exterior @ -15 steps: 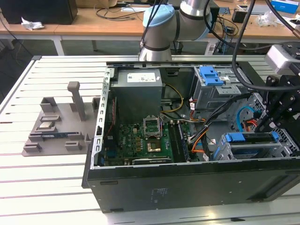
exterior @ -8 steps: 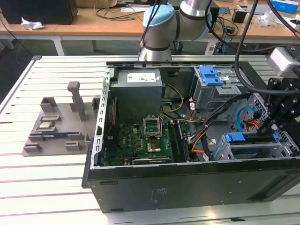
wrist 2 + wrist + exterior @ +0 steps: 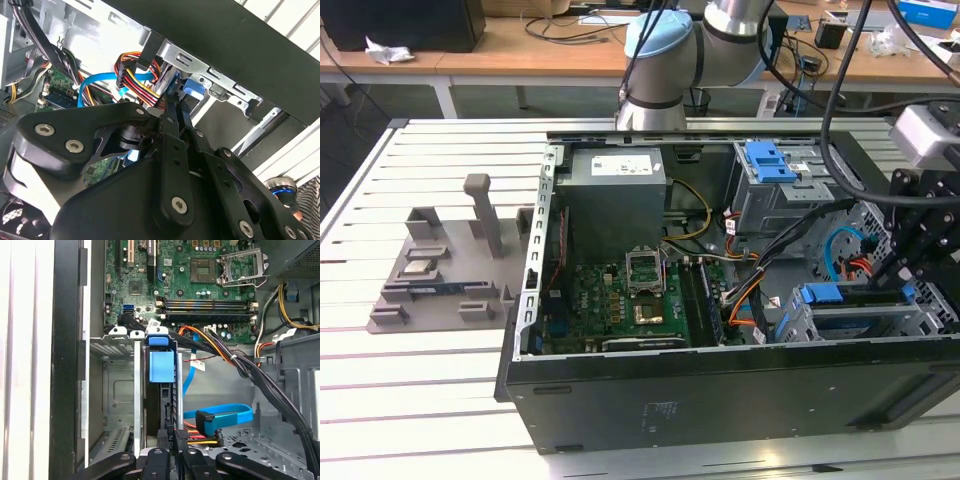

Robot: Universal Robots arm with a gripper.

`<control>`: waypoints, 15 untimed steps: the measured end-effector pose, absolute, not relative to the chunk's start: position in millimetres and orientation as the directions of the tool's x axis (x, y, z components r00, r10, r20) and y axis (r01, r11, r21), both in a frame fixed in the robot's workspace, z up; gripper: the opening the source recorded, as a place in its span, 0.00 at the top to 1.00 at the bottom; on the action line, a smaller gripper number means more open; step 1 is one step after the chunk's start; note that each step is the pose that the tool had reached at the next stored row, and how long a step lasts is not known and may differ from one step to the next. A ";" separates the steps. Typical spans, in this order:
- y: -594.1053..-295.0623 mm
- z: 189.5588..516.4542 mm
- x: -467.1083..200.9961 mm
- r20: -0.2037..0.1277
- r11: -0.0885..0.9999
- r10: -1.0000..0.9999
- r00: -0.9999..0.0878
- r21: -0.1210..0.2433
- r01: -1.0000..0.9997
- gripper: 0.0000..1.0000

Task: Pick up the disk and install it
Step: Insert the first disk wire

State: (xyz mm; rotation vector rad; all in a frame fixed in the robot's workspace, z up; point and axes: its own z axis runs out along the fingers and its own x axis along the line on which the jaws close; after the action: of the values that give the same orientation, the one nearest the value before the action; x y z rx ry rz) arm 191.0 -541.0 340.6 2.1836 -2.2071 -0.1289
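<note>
Inside the computer case, the gripper, fingers clenched on the disk, holds it edge-on within the drive cage, apparently aligned for slotting into its bay

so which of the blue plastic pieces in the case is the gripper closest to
The blue frame on the drive standing in the lower cage, right beside the gripper. The other blue clip sits atop the upper bay near the power supply, well away.

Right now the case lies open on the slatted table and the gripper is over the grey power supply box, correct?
Not quite. The case does lie open on the slatted table, but the gripper is at the drive cage on the exterior view's right, close to the blue-framed disk, not over the power supply box. The exterior view shows this.
</note>
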 end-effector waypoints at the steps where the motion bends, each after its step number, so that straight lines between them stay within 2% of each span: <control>1: -541.2 339.7 191.0 -0.034 0.009 -0.999 -0.012 0.083 -0.997 0.83; 9: -542.0 337.0 190.9 -0.034 0.009 -0.999 -0.012 0.083 -0.997 0.83; 11: -542.0 336.8 190.9 -0.034 0.009 -0.999 -0.012 0.083 -0.997 0.82; 12: -542.0 336.8 190.9 -0.034 0.009 -0.999 -0.012 0.083 -0.997 0.76; 15: -542.0 342.9 190.9 -0.034 0.009 -0.999 -0.012 0.083 -0.997 0.76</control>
State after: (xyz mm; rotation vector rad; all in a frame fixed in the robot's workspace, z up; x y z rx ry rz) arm 190.9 -542.0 342.9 2.1835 -2.2071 -0.1287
